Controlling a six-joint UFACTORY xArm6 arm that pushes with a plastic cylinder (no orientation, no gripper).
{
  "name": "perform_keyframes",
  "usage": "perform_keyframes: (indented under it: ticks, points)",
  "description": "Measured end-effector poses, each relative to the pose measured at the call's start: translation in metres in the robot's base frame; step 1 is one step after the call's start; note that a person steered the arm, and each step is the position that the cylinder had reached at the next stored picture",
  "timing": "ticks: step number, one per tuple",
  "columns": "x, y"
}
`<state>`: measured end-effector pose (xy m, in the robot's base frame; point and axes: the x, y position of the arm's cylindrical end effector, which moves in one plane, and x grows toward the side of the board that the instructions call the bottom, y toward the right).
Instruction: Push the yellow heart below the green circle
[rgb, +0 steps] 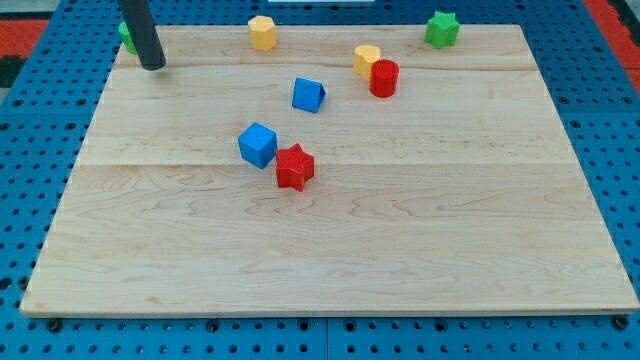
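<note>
A: Where do we have our rod? We carry no pincer, so there is nothing of ours to open or close.

B: It comes in from the upper left of the frame, leaning slightly, and my tip (153, 66) rests on the wooden board (340, 250) near its top left corner. A green block (126, 36) sits just behind the rod, mostly hidden; we cannot tell its shape.

A: And the yellow heart (366, 59)?

B: Upper middle, right of centre, touching the red cylinder (384, 77) on its lower right. We cannot tell which way it points; it looks squat, with no clear long axis.

A: The rest?

B: A yellow hexagonal block (262, 32) at the top edge, a green star (441, 29) at the upper right, a blue triangular block (309, 95), then a blue cube (258, 144) touching a red star (294, 167) near the middle. All look like smooth painted blocks on pale grained planks; a blue pegboard (600, 110) surrounds the board.
</note>
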<state>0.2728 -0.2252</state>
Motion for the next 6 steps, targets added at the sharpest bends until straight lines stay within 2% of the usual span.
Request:
perform_keyframes:
  ticks: [1,2,3,4,5,6]
  points:
    - [-0.001,0.027]
    - [-0.011,0.137]
    - [-0.031,0.275]
    - [-0.04,0.359]
    - [0.026,0.341]
    - [0.069,0.333]
